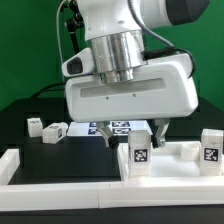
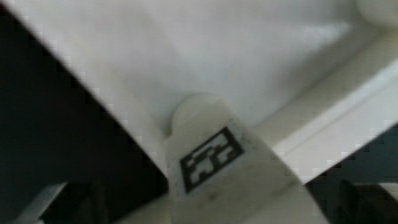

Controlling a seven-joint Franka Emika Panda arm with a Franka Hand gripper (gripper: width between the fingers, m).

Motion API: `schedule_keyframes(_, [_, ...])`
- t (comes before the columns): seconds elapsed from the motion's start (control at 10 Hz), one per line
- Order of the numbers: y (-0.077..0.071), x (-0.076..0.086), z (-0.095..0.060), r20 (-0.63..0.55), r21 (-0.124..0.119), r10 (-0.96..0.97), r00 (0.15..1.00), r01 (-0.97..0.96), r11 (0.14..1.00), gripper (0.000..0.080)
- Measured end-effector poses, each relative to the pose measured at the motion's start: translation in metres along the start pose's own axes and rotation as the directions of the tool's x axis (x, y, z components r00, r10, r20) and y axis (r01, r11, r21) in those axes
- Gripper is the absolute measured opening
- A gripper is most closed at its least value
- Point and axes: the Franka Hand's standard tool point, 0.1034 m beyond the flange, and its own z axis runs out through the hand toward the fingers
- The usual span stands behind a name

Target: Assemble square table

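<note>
The square table slab [image 1: 178, 158] lies at the exterior view's right; in the wrist view its white face [image 2: 196, 50] fills the frame's upper middle. A white tagged leg post [image 1: 137, 153] stands upright at the slab's near corner and also shows in the wrist view [image 2: 214, 155]. My gripper [image 1: 135, 134] hangs right above this leg with a finger on either side, open and apart from it. In the wrist view the gripper [image 2: 214, 212] shows only dark fingertips [image 2: 43, 205] at the frame's edges. A second leg [image 1: 210, 150] stands at the slab's far right.
Two loose tagged legs [image 1: 35, 126] [image 1: 55, 130] lie on the black table at the exterior view's left. The marker board [image 1: 115, 127] lies behind the gripper. The long low white border wall [image 1: 55, 176] runs along the front.
</note>
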Motion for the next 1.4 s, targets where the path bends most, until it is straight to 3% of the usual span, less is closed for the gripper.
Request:
schedule_keyframes(0.1, [0.000, 0.001, -0.001, -0.002, -0.008, -0.147, 0.989, 0.147, 0.989, 0.0649])
schedule_keyframes(0.2, [0.000, 0.000, 0.000, -0.001, -0.007, -0.123, 0.992, 0.123, 0.992, 0.0649])
schedule_keyframes(0.4, [0.000, 0.000, 0.000, -0.001, -0.008, -0.095, 0.995, 0.095, 0.995, 0.0387])
schedule_keyframes(0.5, [0.000, 0.000, 0.000, -0.001, -0.007, -0.057, 0.998, 0.057, 0.998, 0.0387])
schedule_keyframes(0.6, [0.000, 0.000, 0.000, -0.002, -0.006, 0.043, 0.999, -0.043, 0.999, 0.0287])
schedule_keyframes(0.9, [0.000, 0.001, 0.000, -0.004, -0.005, 0.259, 0.966, -0.259, 0.966, 0.0287])
schedule_keyframes(1.1, [-0.002, 0.001, 0.001, -0.004, -0.015, 0.552, 0.834, -0.552, 0.834, 0.0287])
schedule_keyframes(1.2, [-0.007, -0.003, 0.002, -0.002, -0.022, 0.697, 0.717, -0.697, 0.717, 0.0287])
schedule_keyframes(1.4, [-0.009, -0.002, 0.005, 0.011, 0.021, 0.931, 0.364, -0.931, 0.363, 0.0288])
